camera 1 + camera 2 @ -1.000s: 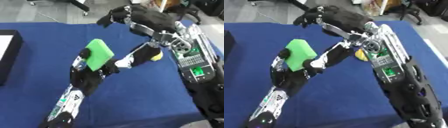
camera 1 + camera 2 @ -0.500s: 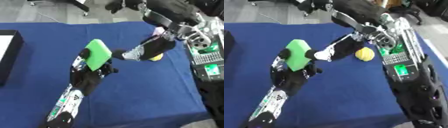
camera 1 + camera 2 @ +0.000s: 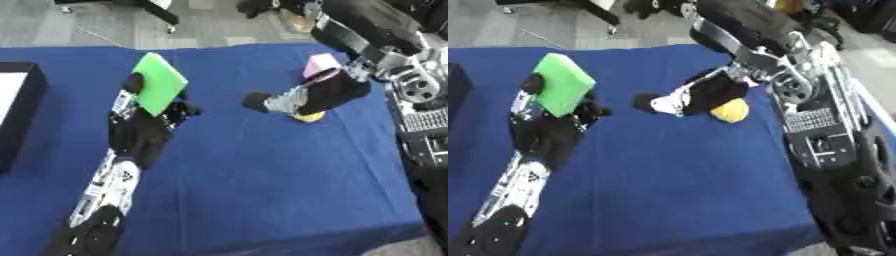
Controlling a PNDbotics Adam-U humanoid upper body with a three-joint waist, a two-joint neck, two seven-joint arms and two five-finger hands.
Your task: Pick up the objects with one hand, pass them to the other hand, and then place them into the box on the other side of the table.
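A flat green block (image 3: 158, 90) stands tilted above the blue table (image 3: 262, 190), with my left hand (image 3: 140, 132) shut on its lower edge. My right hand (image 3: 684, 100) hangs open to the right of it, fingers pointing left, a clear gap apart from the block. A yellow ball (image 3: 730, 110) lies on the cloth just under that hand's thumb. A pink object (image 3: 319, 63) shows behind the right thumb. The black box (image 3: 16, 112) with a white inside sits at the table's left edge.
My right arm (image 3: 798, 85) and its silver joints fill the right side over the table edge. Grey floor and a chair base lie beyond the far edge. Blue cloth stretches across the front.
My right hand has let go near the green block and drawn back to the right. The left hand has carried the block a little to the left.
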